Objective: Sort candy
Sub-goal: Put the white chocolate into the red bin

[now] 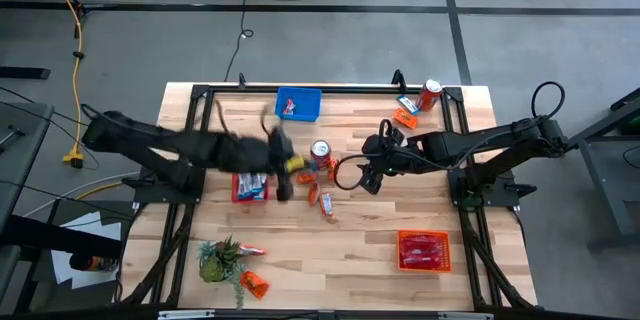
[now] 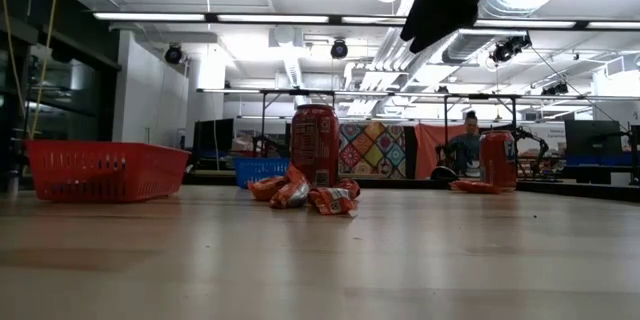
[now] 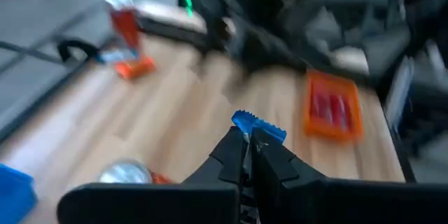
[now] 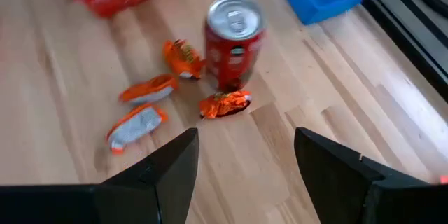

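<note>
Blue and crinkled, a small wrapped candy packet (image 3: 257, 126) is pinched by only its edge between the pressed-together fingers of the left gripper (image 1: 284, 172), lifted over mid-table; so thin a hold could let it slip before reaching its basket (image 1: 298, 104). Right of it, the right gripper (image 1: 372, 176) hangs spread above loose orange packets (image 4: 147, 88) beside the red drink can (image 4: 234, 38), which a careless descent might topple.
</note>
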Robot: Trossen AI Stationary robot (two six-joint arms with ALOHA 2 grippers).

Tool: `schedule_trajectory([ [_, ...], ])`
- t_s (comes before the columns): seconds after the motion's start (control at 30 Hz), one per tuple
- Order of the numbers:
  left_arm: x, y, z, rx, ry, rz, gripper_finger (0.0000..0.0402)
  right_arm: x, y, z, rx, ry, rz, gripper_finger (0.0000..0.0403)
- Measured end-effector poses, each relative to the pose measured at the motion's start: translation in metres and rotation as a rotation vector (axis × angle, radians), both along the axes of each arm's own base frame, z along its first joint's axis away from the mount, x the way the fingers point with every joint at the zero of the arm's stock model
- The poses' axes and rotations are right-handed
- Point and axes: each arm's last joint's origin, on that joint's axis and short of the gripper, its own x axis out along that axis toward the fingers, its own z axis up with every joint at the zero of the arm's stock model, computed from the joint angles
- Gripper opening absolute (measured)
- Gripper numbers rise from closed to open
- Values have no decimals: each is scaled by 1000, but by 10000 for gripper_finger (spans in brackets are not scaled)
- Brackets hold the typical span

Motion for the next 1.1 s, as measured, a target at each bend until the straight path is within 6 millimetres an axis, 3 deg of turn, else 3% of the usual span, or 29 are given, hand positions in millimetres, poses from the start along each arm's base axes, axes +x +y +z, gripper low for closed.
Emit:
schedule_trajectory([
  [0.13, -11, 27, 1, -65, -203, 38, 0, 3, 1, 1, -34, 3, 102, 231],
  [0.27, -22, 41, -28, -166, -422, 73, 0, 10, 4, 8, -36, -75, 198, 231],
  [0.4, -36, 42, -59, -288, -621, 75, 0, 18, 7, 17, 3, -201, 262, 231],
  [0.5, -47, 42, -71, -357, -742, 64, 0, 24, 8, 24, 14, -303, 273, 231],
  [0.73, -56, 41, -74, -396, -838, 10, 0, 51, 9, 48, 29, -687, 250, 231],
  [0.83, -56, 40, -71, -393, -860, -42, 0, 66, 9, 42, 41, -767, 235, 231],
  [1.1, -57, 37, -70, -392, -844, -135, 0, 97, 12, 5, 76, -753, 149, 231],
])
